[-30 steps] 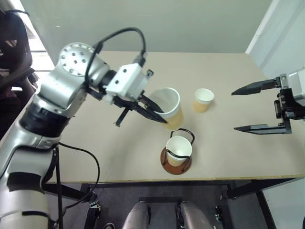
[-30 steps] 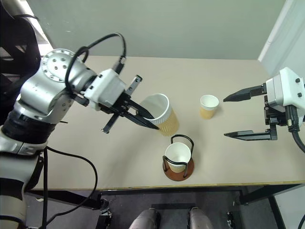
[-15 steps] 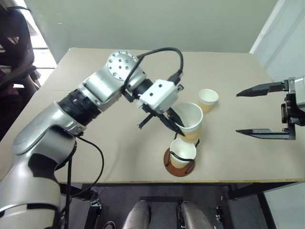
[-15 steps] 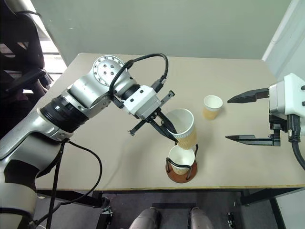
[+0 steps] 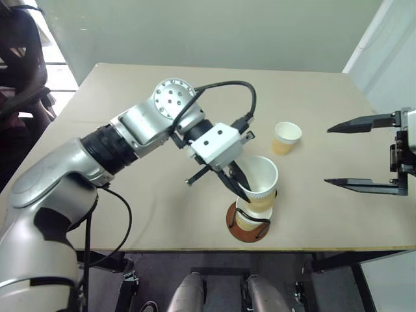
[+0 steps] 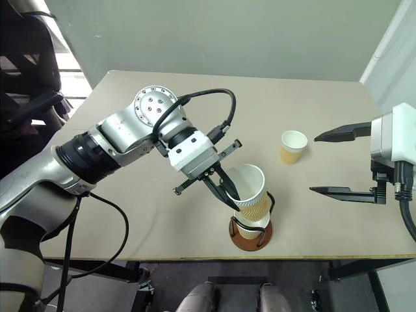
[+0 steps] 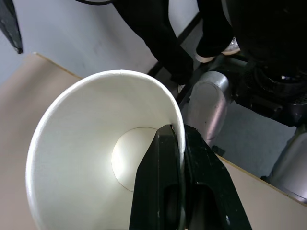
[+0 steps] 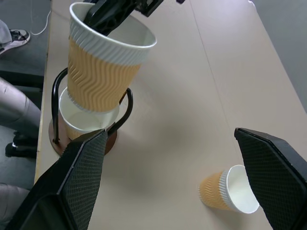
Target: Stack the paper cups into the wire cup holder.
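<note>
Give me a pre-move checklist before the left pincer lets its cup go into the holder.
1. Left pincer shut on the carried cup, one finger inside the rim: ok.
2. Carried cup's bottom inside the seated cup: ok.
3. Carried cup fully seated: not ok, most of it still stands above.
4. Carried cup upright: not ok, it tilts.
5. Wire cup holder upright on the table: ok.
6. Right pincer open, well apart; third cup standing free: ok.
</note>
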Controlling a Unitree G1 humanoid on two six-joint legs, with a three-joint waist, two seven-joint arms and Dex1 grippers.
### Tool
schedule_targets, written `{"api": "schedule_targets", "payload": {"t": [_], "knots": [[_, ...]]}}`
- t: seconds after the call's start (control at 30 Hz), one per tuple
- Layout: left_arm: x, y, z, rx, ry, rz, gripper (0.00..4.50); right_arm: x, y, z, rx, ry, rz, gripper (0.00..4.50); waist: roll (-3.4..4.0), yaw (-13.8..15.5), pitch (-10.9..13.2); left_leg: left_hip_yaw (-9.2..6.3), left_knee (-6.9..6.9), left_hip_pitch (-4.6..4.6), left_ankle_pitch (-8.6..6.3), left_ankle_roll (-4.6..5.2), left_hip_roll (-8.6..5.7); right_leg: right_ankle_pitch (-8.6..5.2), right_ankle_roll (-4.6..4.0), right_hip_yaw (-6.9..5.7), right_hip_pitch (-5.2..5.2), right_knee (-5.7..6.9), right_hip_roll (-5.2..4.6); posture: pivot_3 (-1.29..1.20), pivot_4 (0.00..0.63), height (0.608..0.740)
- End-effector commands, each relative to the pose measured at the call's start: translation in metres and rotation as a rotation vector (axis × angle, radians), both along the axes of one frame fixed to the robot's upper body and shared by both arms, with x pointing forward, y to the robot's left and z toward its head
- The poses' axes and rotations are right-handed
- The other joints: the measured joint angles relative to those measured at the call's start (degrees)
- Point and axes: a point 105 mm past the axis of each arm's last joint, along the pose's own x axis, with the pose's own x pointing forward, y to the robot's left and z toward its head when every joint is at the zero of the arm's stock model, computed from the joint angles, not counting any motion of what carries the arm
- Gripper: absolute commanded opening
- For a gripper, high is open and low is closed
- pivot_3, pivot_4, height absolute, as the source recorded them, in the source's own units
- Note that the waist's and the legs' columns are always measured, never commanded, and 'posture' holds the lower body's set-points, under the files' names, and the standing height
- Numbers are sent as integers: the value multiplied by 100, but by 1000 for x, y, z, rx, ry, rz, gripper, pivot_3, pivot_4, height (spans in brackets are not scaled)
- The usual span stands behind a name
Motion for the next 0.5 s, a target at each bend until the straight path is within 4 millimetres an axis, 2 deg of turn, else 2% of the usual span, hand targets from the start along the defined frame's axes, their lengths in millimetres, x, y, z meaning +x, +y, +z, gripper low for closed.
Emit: {"api": "schedule_targets", "payload": {"t": [0.03, 0.5], "knots": [[-6, -2, 4, 16, -23, -65, 29, -5, 0, 11, -3, -57, -10, 4343, 0, 2, 0, 0, 1, 0, 0, 0, 0, -2, -4, 0, 1, 0, -1, 0, 150, 740], [2, -5, -6, 48, -92, -60, 29, -4, 0, 11, 4, -68, -22, 4343, 0, -1, 0, 4, 9, 3, 2, -2, -2, -7, -13, 6, 4, 1, 0, 0, 150, 740]]}}
